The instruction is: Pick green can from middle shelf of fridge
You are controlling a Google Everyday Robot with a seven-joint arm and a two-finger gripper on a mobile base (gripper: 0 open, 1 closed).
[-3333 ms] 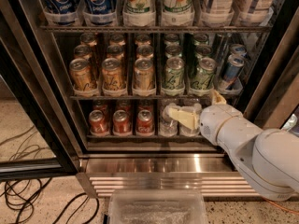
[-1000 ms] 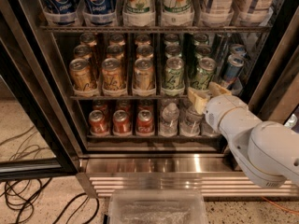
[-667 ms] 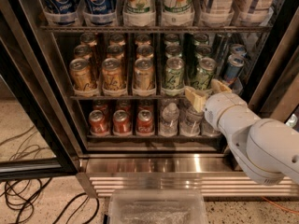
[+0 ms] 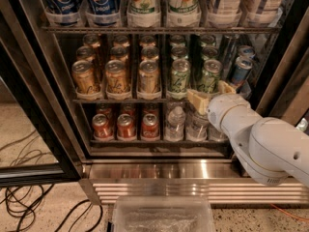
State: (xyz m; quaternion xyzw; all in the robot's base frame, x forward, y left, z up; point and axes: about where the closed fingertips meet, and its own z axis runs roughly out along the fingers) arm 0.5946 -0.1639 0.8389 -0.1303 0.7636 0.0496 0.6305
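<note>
**Pincer at the can, contact unclear**

The fridge (image 4: 154, 170) stood open, and its middle shelf (image 4: 120, 100) carried rows of gold cans (image 4: 116, 76) and green ones. The white arm (image 4: 270, 149) was stretched in from the right, with the pincer (image 4: 211, 94) at the front edge of that shelf. The green can (image 4: 208, 74) was upright in the front row, not lifted. The pale fingers (image 4: 197, 102) were one at each side of its foot, and I could not tell if they touched it. In my judgement, at least lifting and drawing out were left.
</note>
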